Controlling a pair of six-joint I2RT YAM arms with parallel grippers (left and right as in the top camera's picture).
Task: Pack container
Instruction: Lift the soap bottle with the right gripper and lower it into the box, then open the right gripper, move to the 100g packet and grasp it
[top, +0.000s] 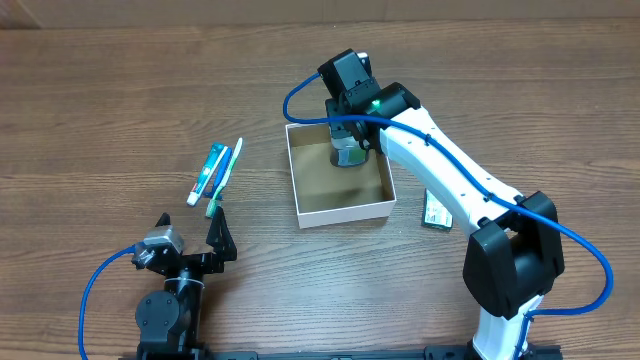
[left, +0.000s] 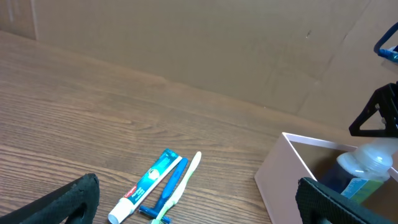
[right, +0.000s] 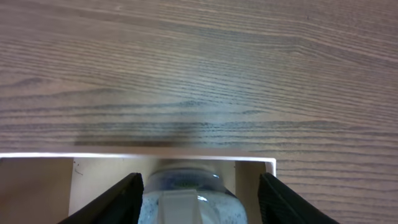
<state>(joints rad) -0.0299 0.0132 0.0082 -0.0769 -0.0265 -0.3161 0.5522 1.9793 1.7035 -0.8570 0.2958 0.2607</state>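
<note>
Right gripper (right: 200, 186): its fingers (right: 115, 202) are spread wide, one on each side of a bottle (left: 368, 158). A strip of box wall shows between the bottle and one finger, so no clamp is seen.
Left gripper (top: 190, 225): the fingers are wide apart with nothing between them. It is raised over the near-left of the table, well apart from the box.
Bottle: pale translucent cap over a blue body, apparently upright. It stands inside the box, in the far half, near the back wall.
Container (top: 345, 212): a square, shallow, open-topped box with white outer walls and a brown inside. It sits mid-table under the right arm. The bottle is the only content seen.
Beside the container: a small dark green packet (top: 435, 210) lies flat on the table, near the right wall but apart from it.
Left of the container: a toothpaste tube (left: 146, 183), a blue-handled item (left: 166, 186) and a pale toothbrush (left: 185, 177) lie side by side, touching or nearly so.
Surface: a wood-grain table (top: 100, 100), brown, with the grain running left to right.
Room: a plain tan board (left: 217, 50) stands behind the table's far edge.
Overhead only: both arms, the packet and the full outline of the box.
Left wrist and overhead: the backdrop board, the bottle's side and the three toiletries told apart.
Right wrist only: the gap between finger and bottle, and the far box wall just beyond it.
</note>
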